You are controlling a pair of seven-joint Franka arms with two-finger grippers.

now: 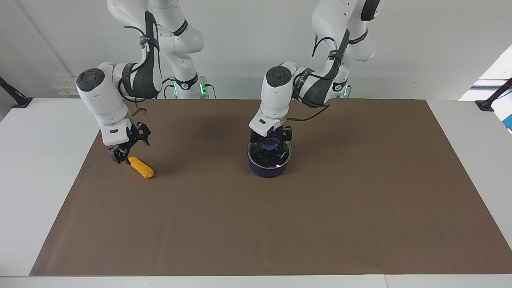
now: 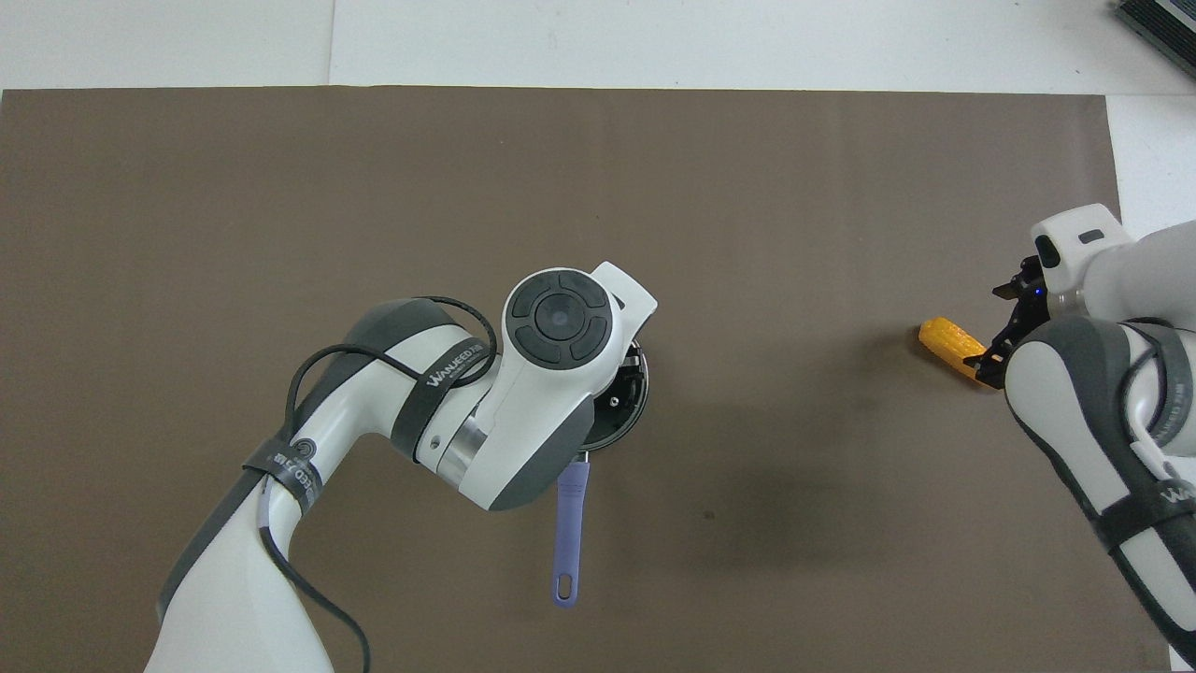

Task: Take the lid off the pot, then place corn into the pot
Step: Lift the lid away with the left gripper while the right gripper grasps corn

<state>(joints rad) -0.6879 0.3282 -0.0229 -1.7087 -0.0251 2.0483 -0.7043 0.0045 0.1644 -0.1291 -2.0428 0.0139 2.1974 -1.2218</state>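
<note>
The dark-blue pot [image 1: 268, 170] stands near the middle of the brown mat, with the glass lid [image 1: 256, 154] on it. Its blue handle [image 2: 570, 533] points toward the robots. My left gripper [image 1: 271, 140] is down on the lid, open, its fingers on either side of the blue knob [image 1: 271, 146]. In the overhead view the left arm's hand covers it and only an edge of the lid [image 2: 633, 402] shows. The orange-yellow corn [image 1: 141, 167] [image 2: 948, 341] lies on the mat toward the right arm's end. My right gripper [image 1: 130, 146] [image 2: 1002, 325] is open, one fingertip at the corn's end.
The brown mat [image 1: 280, 224] covers most of the white table. Nothing else lies on it. Black clamps stand at the table's corners nearest the robots [image 1: 16, 100].
</note>
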